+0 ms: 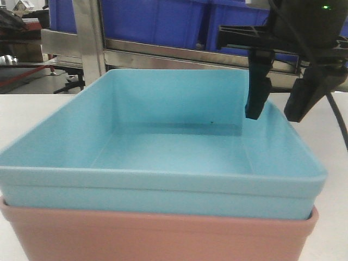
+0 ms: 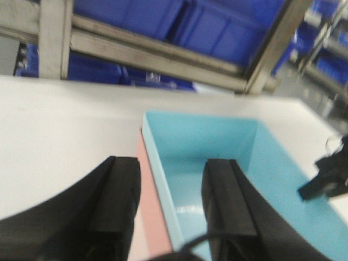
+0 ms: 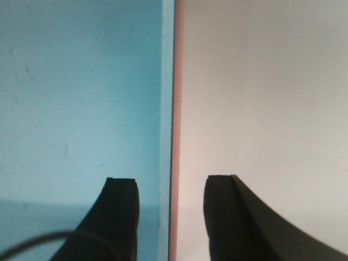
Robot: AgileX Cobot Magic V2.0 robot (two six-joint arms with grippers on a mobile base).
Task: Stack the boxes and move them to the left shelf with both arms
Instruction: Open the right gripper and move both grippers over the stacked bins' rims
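The blue tub (image 1: 163, 147) sits nested in the pink tub (image 1: 157, 234) on the worktop (image 1: 27, 114). The left tool (image 2: 173, 166) and right tool (image 1: 276, 111) gape open, only the right one straddling a side wall, seemingly to lift the 2.

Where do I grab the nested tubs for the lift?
Pinch opposite side walls from above, one finger inside the aqua tub, one outside the pink tub. The nested walls stand near upright, rims together; only the right pincer straddles them, open.
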